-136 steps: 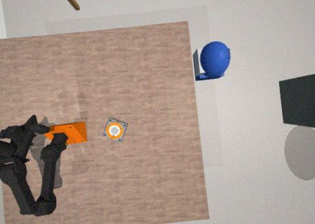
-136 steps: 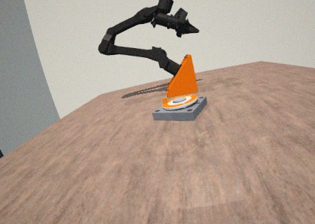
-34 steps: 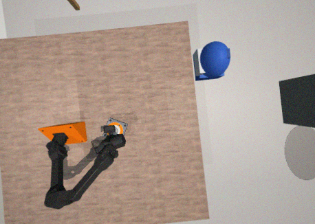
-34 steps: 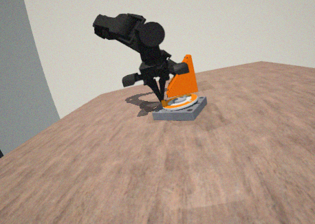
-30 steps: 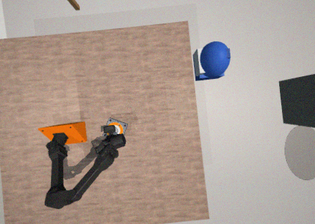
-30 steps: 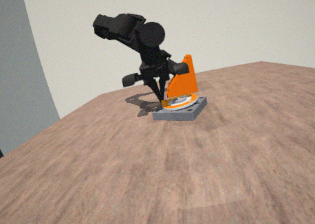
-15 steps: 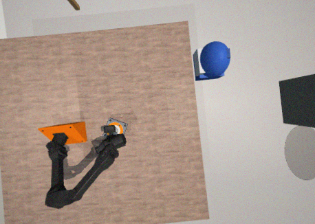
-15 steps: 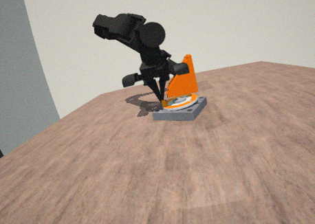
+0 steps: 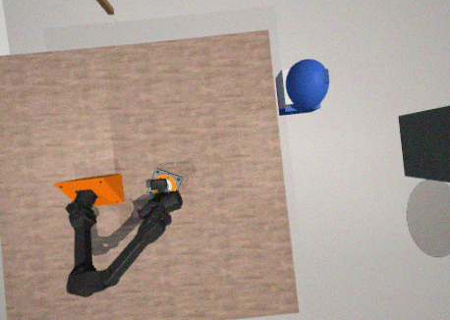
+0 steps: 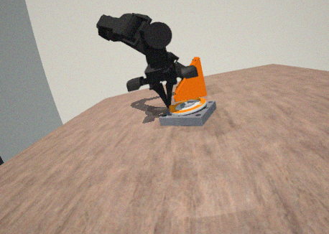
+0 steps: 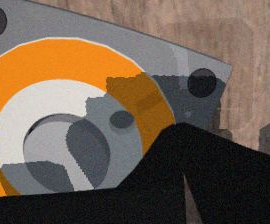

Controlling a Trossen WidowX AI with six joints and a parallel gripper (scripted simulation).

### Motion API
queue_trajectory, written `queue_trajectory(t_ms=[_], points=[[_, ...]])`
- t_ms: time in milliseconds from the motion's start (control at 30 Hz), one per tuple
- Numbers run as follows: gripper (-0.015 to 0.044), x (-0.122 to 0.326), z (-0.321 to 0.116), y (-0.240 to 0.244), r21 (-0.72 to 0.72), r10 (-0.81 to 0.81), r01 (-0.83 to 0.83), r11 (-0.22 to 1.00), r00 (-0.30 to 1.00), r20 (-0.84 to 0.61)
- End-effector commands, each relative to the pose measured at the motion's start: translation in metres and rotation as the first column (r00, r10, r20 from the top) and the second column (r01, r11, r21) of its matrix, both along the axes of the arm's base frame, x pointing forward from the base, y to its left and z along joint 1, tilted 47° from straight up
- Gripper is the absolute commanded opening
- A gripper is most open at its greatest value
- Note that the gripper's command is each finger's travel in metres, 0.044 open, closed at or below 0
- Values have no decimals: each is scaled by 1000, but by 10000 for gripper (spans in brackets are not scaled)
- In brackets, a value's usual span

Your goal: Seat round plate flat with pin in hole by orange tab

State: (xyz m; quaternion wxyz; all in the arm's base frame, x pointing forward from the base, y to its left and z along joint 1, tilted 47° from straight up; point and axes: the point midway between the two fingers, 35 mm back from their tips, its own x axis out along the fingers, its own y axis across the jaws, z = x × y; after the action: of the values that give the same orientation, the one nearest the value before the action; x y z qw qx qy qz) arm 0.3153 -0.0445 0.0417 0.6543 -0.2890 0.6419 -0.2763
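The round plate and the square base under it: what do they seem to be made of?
The round plate looks like smooth plastic or painted metal: flat, even orange with a white inner ring and no grain. The base looks like matte grey metal or plastic: uniform grey, crisp edges, round holes at the corners. Neither shows enough shine to settle it. The table looks like wood, with streaky brown grain.

Showing matte black throughout; blocky links, round joint housings; tapering into two slim dark fingers [image 10: 166, 95].
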Motion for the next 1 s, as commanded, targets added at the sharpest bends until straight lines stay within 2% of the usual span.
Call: queue_trajectory(t_ms=[0,967], points=[[0,9,1,1,0,1,-1,1000,1000,20],[0,37,-16,19,1,1,-1,1000,1000,21]])
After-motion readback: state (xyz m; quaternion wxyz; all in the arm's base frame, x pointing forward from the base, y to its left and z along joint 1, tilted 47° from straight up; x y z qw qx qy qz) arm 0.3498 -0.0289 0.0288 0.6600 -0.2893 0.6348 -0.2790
